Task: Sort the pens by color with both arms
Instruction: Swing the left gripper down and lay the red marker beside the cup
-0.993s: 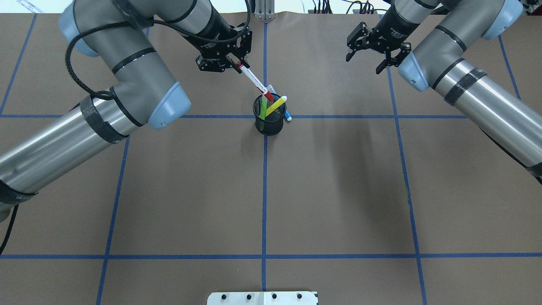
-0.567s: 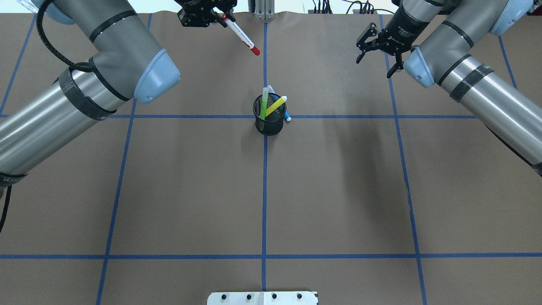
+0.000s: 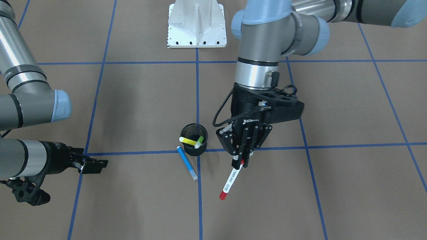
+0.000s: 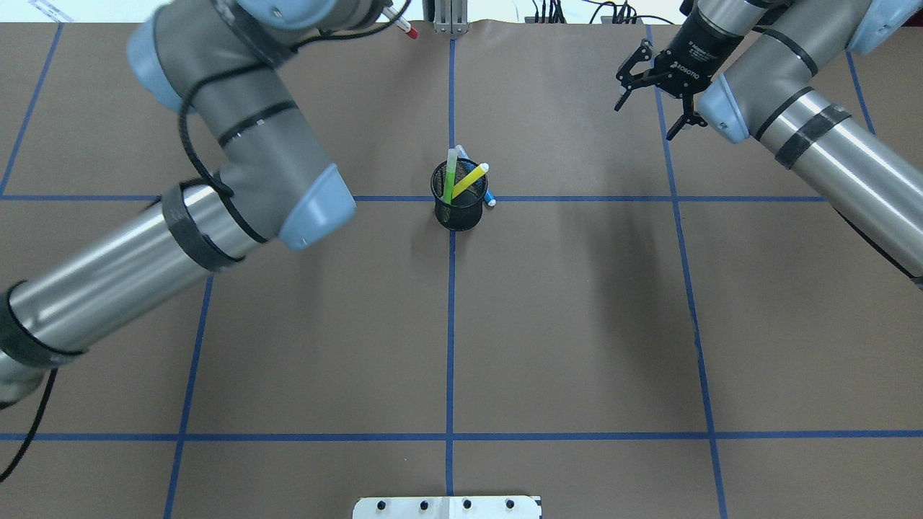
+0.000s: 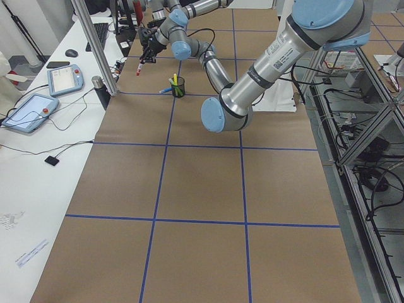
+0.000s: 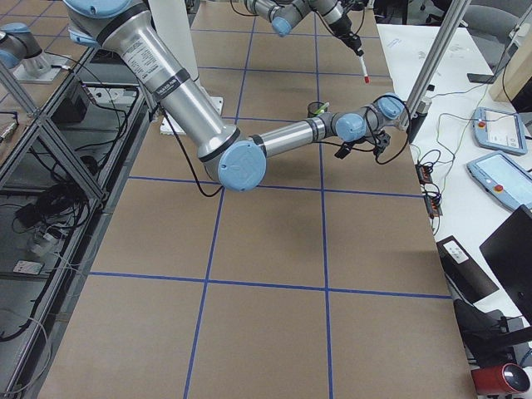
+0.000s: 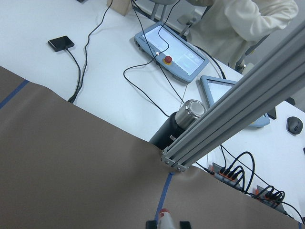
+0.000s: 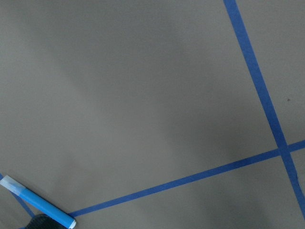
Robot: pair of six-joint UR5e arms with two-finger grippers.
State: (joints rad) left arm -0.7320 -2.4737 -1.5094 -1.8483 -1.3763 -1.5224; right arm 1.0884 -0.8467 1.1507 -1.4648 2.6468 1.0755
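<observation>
Red-capped white pen (image 3: 231, 180) hung clamped in left gripper (image 3: 241, 162) above table (image 3: 333, 186); right gripper (image 4: 647, 115) spread, empty; blue pen (image 3: 186, 163) lay just beside mesh cup (image 3: 195, 151).

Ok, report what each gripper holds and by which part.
Left gripper pinches the red-capped white pen at its tail end, cap hanging down. Right gripper is open, holding nothing.

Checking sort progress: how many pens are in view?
4. The yellow pen and the lime green pen stand in the mesh cup; the blue pen lies on the table beside it; the red-capped white pen hangs in the jaws of the left arm. None seems hidden.
</observation>
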